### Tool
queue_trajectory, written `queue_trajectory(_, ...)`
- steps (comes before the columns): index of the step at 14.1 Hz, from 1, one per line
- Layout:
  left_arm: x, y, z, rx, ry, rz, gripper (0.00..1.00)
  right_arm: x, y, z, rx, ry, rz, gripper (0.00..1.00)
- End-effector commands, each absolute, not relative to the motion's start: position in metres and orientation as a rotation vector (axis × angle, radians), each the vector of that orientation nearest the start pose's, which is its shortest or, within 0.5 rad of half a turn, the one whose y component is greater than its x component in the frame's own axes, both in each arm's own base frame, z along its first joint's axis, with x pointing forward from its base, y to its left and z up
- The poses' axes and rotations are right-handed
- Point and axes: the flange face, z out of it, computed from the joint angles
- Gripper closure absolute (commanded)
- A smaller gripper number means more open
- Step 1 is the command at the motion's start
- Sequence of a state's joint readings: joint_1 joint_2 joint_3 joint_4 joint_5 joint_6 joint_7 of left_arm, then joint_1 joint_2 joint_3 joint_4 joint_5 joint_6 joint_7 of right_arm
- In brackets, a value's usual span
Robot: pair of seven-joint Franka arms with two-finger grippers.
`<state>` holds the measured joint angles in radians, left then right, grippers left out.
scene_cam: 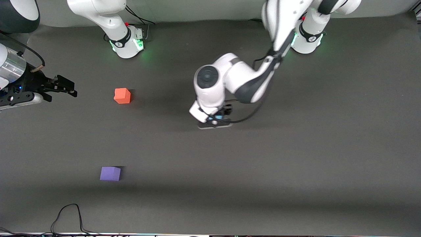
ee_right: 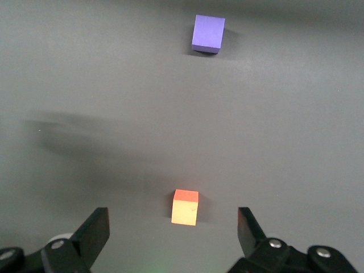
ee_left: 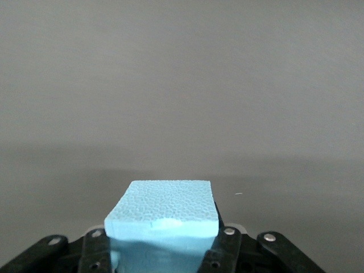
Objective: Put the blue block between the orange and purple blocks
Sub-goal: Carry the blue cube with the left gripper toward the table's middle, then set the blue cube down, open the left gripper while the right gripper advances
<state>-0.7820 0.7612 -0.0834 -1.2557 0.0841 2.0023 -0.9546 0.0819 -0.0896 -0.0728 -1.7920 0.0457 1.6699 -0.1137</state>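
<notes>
The blue block (ee_left: 162, 213) looked like pebbly matt foam; the table (scene_cam: 296, 164) was matt grey; the arms' shells (scene_cam: 230, 79) were glossy white plastic.

Light sky-blue foam cube, the blue block (ee_left: 162, 219), clamped between the fingers of the left gripper (scene_cam: 217, 119) above the table's middle. Orange block (scene_cam: 122, 95) resting on the table, well apart from that gripper, toward the right arm's end. Purple block (scene_cam: 110, 173) likewise, nearer the front camera than the orange one.
</notes>
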Motion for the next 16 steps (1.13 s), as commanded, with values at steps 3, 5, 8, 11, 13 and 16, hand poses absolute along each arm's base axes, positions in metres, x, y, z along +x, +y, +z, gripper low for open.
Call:
queue_trajectory(3,0.484,-0.592,0.213,-3.119,-0.106,-0.091,0.6,0.525,0.007,0.579,-3.071,-0.214,0.049,0.0)
queue_trajectory(5,0.484,-0.593,0.194,-3.131,-0.104,-0.097,0.6,0.525,0.007,0.576,-3.071,-0.211,0.058,0.0)
queue_trajectory(8,0.483,-0.593,0.188,-3.136,-0.1,-0.097,0.26,0.528,0.008,0.57,-3.071,-0.211,0.075,0.0)
queue_trajectory(11,0.484,-0.592,0.193,-3.132,-0.1,-0.095,0.0,0.527,0.008,0.571,-3.071,-0.211,0.073,0.0)
queue_trajectory(13,0.488,-0.59,0.213,-3.135,-0.115,-0.1,0.0,0.526,0.008,0.574,-3.069,-0.211,0.068,0.0)
queue_trajectory(16,0.517,-0.564,0.268,-3.097,-0.184,-0.055,0.0,0.527,0.009,0.575,-3.061,-0.206,0.062,0.0)
